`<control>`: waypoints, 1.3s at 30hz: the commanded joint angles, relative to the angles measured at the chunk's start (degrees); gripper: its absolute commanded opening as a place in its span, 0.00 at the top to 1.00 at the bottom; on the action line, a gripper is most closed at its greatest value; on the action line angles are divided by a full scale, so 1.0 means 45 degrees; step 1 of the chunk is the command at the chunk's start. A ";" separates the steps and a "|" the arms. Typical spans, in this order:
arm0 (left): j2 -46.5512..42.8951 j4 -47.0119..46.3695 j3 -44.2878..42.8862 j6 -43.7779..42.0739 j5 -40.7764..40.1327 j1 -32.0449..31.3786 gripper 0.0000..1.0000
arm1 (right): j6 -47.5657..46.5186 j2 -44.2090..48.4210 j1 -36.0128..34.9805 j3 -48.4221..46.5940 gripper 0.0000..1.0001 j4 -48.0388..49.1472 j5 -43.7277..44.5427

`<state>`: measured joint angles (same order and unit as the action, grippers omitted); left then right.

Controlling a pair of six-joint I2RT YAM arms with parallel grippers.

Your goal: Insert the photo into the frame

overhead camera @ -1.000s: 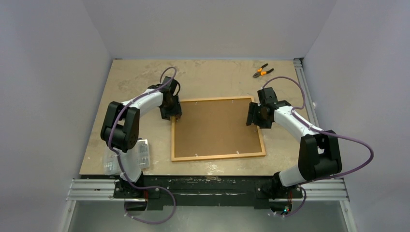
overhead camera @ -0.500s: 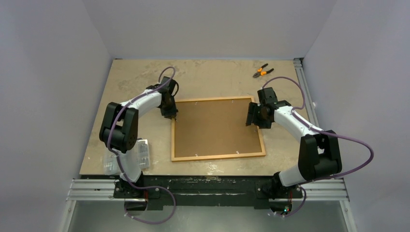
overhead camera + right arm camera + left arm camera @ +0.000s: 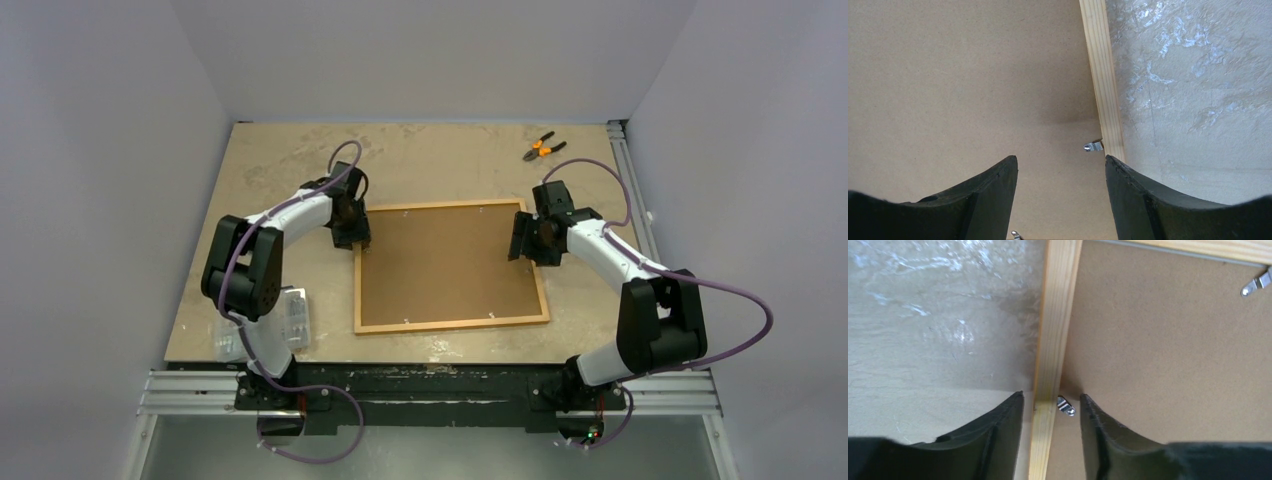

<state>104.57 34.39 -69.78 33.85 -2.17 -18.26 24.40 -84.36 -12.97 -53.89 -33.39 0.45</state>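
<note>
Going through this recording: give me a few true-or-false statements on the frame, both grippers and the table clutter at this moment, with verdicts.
1. The frame lies with its pale wood reverse facing up. True.
2. The photo lies in plain view on the table beside the frame. False: no photo shows in any view; a brown backing board fills the frame.
3. The left gripper straddles the frame's left rail with its jaws apart. True.
4. The right gripper is shut on a metal clip. False: its jaws are open, and a clip shows between them at the frame's right rail.
5. The pliers lie at the table's near left corner. False: the pliers lie at the far right.
</note>
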 commanded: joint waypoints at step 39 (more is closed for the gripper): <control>-0.3516 -0.0971 0.2833 0.0704 0.3305 0.0289 0.30 | 0.0044 0.0485 -0.0020 0.0441 0.34 -0.0041 0.0022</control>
<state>93.58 32.62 -61.19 35.94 7.57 -17.45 24.38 -84.71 -12.97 -52.90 -33.43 0.45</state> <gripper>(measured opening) 0.697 0.651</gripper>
